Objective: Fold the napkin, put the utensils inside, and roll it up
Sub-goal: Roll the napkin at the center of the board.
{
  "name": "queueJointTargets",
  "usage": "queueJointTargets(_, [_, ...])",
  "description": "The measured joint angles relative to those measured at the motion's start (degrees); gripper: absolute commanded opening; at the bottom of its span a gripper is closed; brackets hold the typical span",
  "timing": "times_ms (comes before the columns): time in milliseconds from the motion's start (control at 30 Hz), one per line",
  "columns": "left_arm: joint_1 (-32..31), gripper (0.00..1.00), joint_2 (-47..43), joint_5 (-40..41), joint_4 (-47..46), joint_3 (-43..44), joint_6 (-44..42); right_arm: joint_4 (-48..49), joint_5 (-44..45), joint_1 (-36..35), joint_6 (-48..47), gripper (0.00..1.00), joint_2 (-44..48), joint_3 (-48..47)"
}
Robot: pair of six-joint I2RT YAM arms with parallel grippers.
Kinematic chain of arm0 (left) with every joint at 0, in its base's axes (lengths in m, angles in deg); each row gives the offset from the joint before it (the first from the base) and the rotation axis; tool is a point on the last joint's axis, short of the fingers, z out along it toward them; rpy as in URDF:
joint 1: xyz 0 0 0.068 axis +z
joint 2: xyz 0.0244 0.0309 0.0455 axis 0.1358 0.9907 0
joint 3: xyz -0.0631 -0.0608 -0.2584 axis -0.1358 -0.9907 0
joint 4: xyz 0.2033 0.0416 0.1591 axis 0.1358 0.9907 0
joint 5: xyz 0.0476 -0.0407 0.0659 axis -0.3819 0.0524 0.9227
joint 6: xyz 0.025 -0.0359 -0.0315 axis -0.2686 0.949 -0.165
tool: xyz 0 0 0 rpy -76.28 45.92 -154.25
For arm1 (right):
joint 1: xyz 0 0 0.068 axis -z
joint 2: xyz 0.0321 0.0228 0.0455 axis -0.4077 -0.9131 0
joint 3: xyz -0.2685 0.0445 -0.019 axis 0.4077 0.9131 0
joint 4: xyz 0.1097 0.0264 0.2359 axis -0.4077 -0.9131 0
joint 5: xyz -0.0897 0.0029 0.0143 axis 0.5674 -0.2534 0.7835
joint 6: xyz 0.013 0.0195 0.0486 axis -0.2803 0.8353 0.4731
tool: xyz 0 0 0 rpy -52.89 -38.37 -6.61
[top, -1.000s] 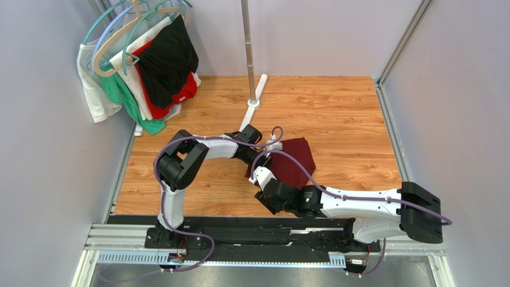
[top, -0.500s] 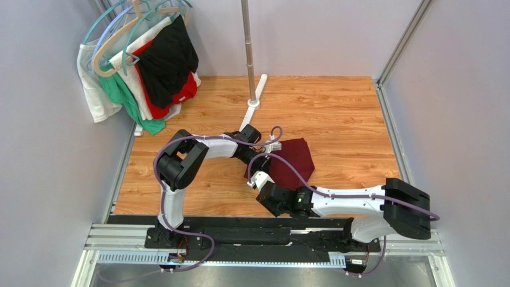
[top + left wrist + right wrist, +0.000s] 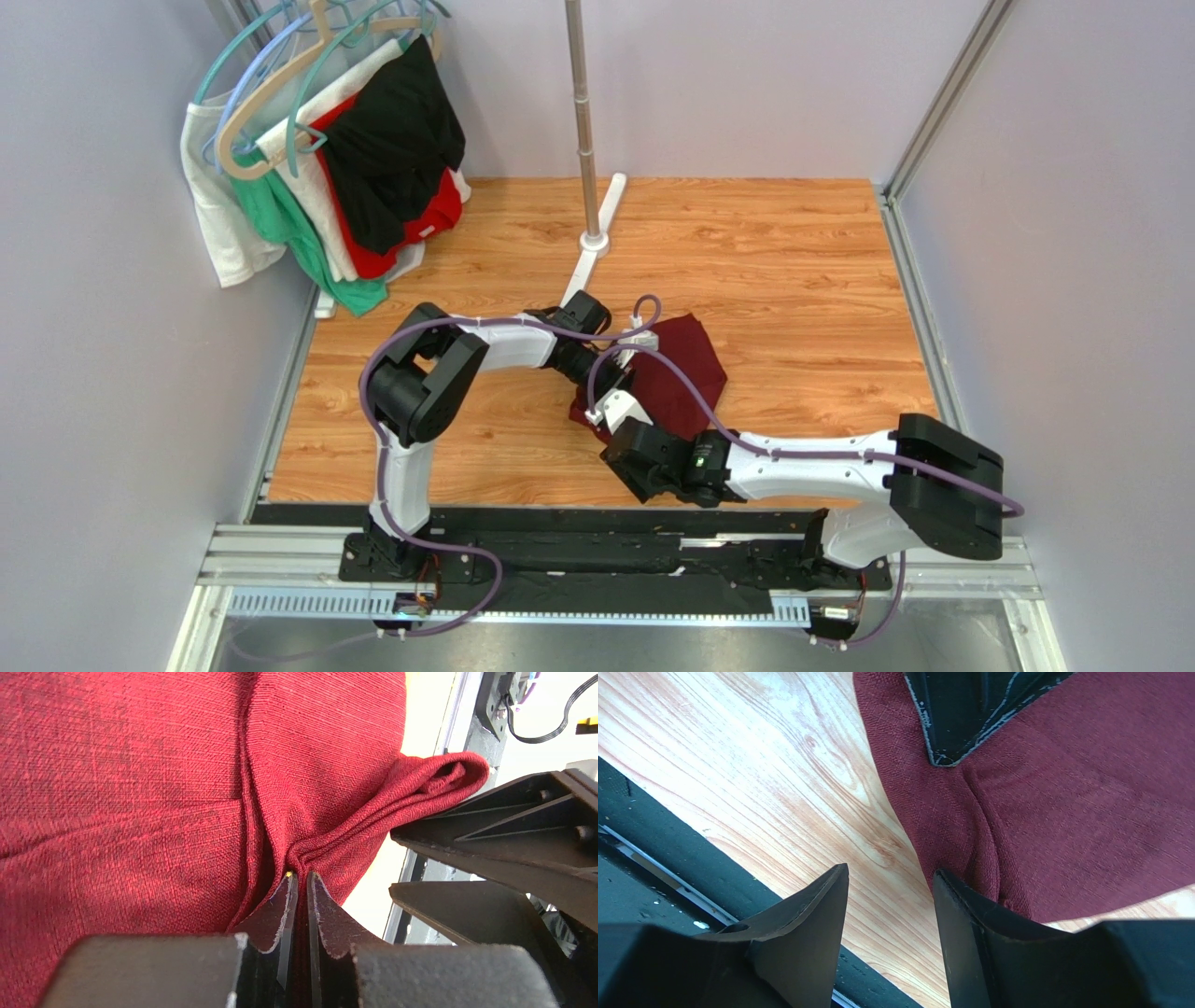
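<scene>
The dark maroon napkin (image 3: 687, 371) lies bunched on the wooden table (image 3: 786, 266). My left gripper (image 3: 300, 876) is shut on a raised fold of the napkin (image 3: 140, 777) at its left edge, the cloth puckering at the tips. In the top view this gripper (image 3: 599, 373) sits at the napkin's left side. My right gripper (image 3: 889, 871) is open just beside the napkin's near left corner (image 3: 962, 833), with only bare wood between its fingers. From above, the right gripper (image 3: 608, 412) is right next to the left one. The utensils are out of view.
Garments on hangers (image 3: 337, 154) hang at the back left. A metal pole on a white stand (image 3: 582, 126) rises at the back middle. A black rail (image 3: 561, 539) runs along the near edge, close under the right gripper. Grey walls close in both sides.
The right gripper has stayed close to the napkin's near left corner. The napkin has bunched and shifted slightly left. The left gripper keeps its grip.
</scene>
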Motion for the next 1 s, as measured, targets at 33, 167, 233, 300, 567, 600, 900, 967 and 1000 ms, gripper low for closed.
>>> queueJointTargets(33, [0.0,0.11,0.0,0.0,0.0,0.0,0.0,-0.2,0.2,0.0,-0.1,0.54,0.1,0.0])
queueJointTargets(167, [0.0,0.10,0.4,-0.4,0.4,0.3,0.0,-1.5,0.7,0.4,-1.0,0.55,0.5,-0.5])
queueJointTargets(233, [0.1,0.10,0.4,-0.5,0.4,0.3,0.0,-1.9,0.8,0.6,-1.4,0.55,0.5,-0.7])
queueJointTargets(300, [0.1,0.09,0.4,-0.5,0.5,0.4,0.0,-2.2,0.9,0.6,-1.9,0.56,0.5,-0.9])
queueJointTargets(567, [0.1,0.08,0.5,-0.5,0.8,0.7,-0.2,-2.5,1.7,0.9,-3.1,0.57,-1.4,-2.1])
queueJointTargets(600, [0.1,0.08,0.5,-0.5,0.8,0.7,-0.2,-2.4,1.8,0.9,-3.2,0.58,-2.0,-2.2])
queueJointTargets(900, [0.1,0.06,0.6,-0.7,0.9,0.7,-0.9,-1.3,2.7,2.7,-4.5,0.61,-3.6,-2.3])
queueJointTargets(967, [0.1,0.06,0.7,-0.9,1.0,0.8,-1.1,-0.9,2.2,3.9,-4.9,0.60,-3.6,-2.4])
queueJointTargets(1000, [0.1,0.06,0.7,-0.9,1.1,0.8,-1.2,-0.7,1.6,4.7,-5.1,0.60,-3.8,-2.4])
